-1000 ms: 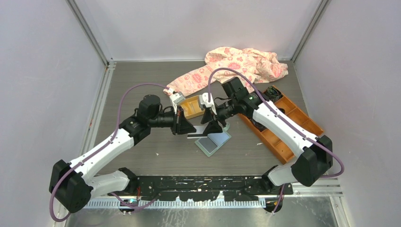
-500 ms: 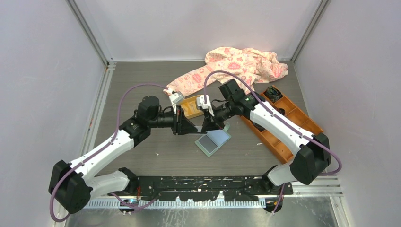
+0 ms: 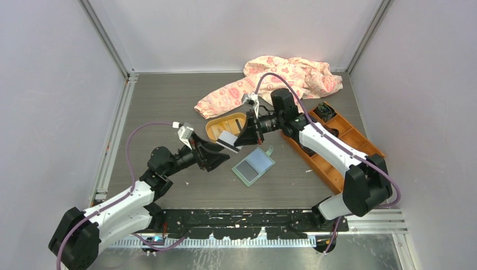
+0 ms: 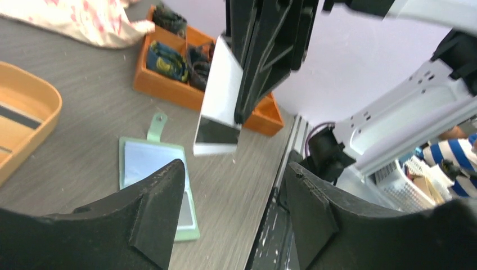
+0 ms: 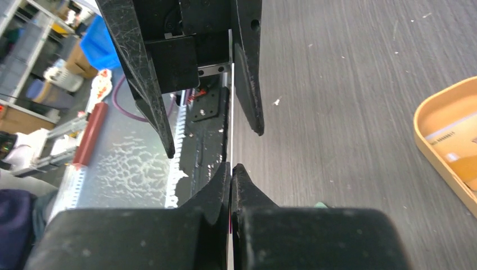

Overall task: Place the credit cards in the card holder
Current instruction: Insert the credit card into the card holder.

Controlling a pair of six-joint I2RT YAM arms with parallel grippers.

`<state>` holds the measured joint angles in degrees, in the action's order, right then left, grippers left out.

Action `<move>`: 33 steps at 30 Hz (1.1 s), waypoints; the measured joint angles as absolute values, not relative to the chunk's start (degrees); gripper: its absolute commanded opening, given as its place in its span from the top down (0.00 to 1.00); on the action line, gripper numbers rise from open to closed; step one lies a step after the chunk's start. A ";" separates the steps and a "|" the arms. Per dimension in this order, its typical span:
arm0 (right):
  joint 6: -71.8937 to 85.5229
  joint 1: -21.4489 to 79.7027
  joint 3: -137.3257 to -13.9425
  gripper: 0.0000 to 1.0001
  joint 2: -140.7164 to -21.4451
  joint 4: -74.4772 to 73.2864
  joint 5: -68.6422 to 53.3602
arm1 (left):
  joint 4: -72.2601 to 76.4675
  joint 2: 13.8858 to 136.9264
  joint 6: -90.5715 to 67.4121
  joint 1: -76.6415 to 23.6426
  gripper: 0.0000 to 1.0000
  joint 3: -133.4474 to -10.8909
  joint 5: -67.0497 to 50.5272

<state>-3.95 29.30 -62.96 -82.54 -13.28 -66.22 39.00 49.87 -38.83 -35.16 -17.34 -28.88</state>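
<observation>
- Right gripper [image 3: 241, 139]: clamped on one credit card [image 4: 216, 101], edge-on between the pads in its wrist view. Card is in the air, tilted, over mid-table.
- Left gripper [image 3: 216, 152]: jaws apart, nothing in them, pointed at the card from the left and just short of it.
- Card holder [image 3: 254, 166]: lies open and flat around mid-table, just right of the held card, tab toward the far edge. Can't tell if any slot is already filled.
- Orange oval tray [image 4: 55, 101]: toward the far edge from the holder, another card [image 5: 458, 149] lying in it.
- Progress, my read: early. One card lifted but not inserted, at least one more to fetch.
- Next probably needs the card levelled and fed edge-first into a slot. The holder is loose and may slide, so the free arm could pin it.
- Room: bare table [image 3: 169, 101] on the left side and toward the near edge. The right edge is taken by the orange compartment box [image 4: 169, 93], and the far right corner by the cloth [image 3: 292, 76]. The two grippers are close together, so clash risk.
</observation>
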 measured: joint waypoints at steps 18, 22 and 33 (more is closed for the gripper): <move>8.21 30.70 -60.90 0.74 -84.05 -3.22 -69.56 | 55.64 57.69 -46.11 -34.70 1.00 -18.26 -25.69; 3.14 30.70 -62.46 0.75 -84.05 -9.28 -69.52 | 51.77 58.54 -45.78 -33.80 1.00 -20.82 -30.79; -4.05 30.50 -64.42 0.94 -84.05 -17.23 -69.21 | 45.43 59.75 -44.40 -32.32 1.00 -23.92 -37.50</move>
<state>-4.05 30.50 -64.42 -84.05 -17.23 -69.21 45.43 59.75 -44.40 -32.32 -23.92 -37.50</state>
